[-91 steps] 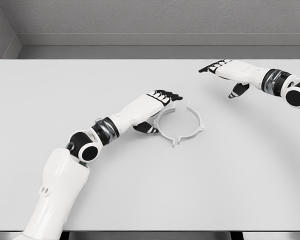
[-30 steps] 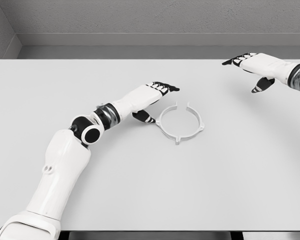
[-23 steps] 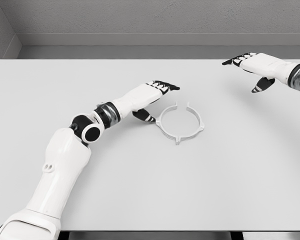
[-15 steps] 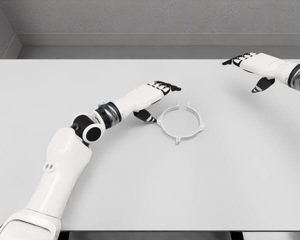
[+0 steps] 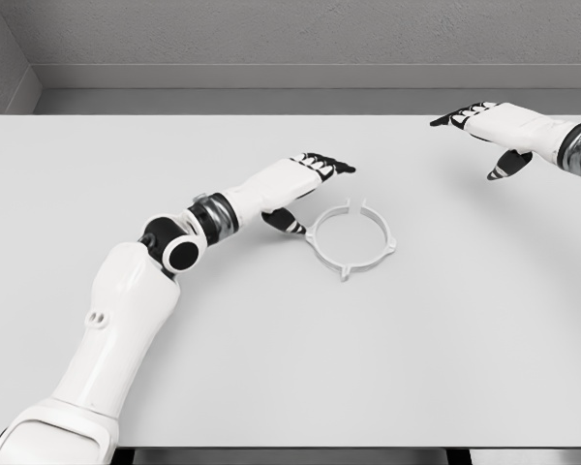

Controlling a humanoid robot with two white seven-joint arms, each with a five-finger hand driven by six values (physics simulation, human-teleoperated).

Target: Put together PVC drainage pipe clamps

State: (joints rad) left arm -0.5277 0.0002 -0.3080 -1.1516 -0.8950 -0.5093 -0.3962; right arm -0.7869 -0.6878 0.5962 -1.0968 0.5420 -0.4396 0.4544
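Note:
A white ring-shaped PVC pipe clamp lies flat on the white table, near its middle, with a gap at its far side and small tabs around the rim. My left hand hovers just left of the clamp, fingers spread and holding nothing; its dark thumb tip is close to the ring's left edge. My right hand floats at the far right of the table, well away from the clamp, fingers extended and empty.
The table's back edge stands a little short of a grey wall. The right forearm leaves the picture at the right edge.
Since three seconds ago the right hand has drawn back to the right and the left hand has come off the clamp. In the last second the left hand has edged slightly right and up.

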